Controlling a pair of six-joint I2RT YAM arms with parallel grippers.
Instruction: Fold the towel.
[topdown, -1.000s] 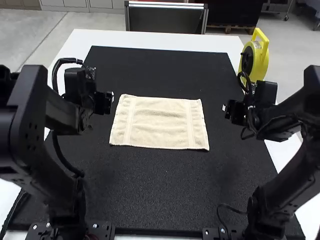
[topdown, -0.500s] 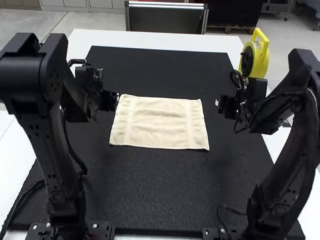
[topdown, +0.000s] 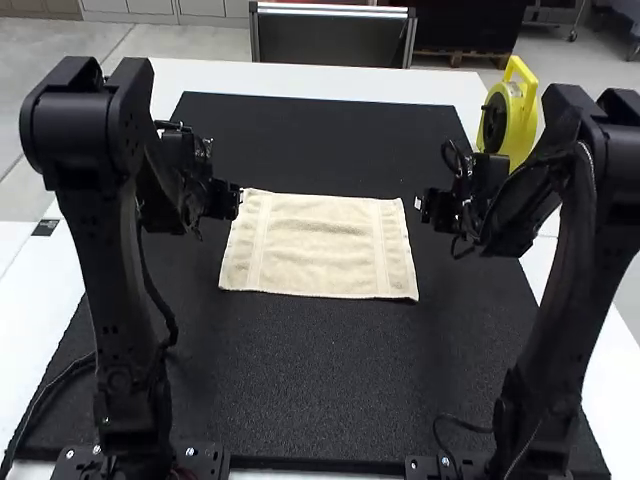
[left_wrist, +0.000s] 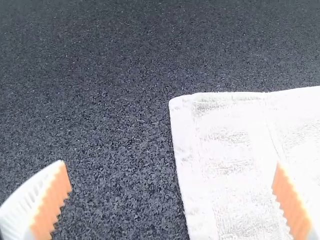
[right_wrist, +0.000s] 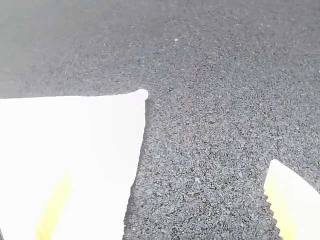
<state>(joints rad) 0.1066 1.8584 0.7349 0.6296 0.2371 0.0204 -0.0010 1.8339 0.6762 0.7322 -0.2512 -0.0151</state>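
Mat (topdown: 330, 380): dark, rough-looking; may grip the towel's underside, so a light pull could stretch or skew the cloth. Fingers set too low could scrape it.
Towel (topdown: 320, 245): cream, spread flat and unfolded, mid-mat, long sides near and far. Main risk is a crooked fold, if one side gets lifted or carried ahead of the other.
Left end (topdown: 238, 242): could bunch if the left gripper closes on too much cloth.
Right end (topdown: 400, 250): could slip loose if the right gripper catches only the hem.
Left gripper (left_wrist: 171, 167): at the far left of the towel; fingers spread wide, one over cloth, one over mat. Nothing pinched. Contact with the towel: cannot tell.
Right gripper (right_wrist: 170, 168): by the towel's far right; fingers also wide apart, straddling the right end. Nothing pinched; contact, cannot tell.
Far left corner (left_wrist: 176, 103): flat, outside the left gripper's grasp. Likely miss if it closes too high or off to one side.
Far right corner (right_wrist: 142, 94): also ungrasped, tip looks slightly rounded. Could drop out mid-fold if only the tip gets caught.
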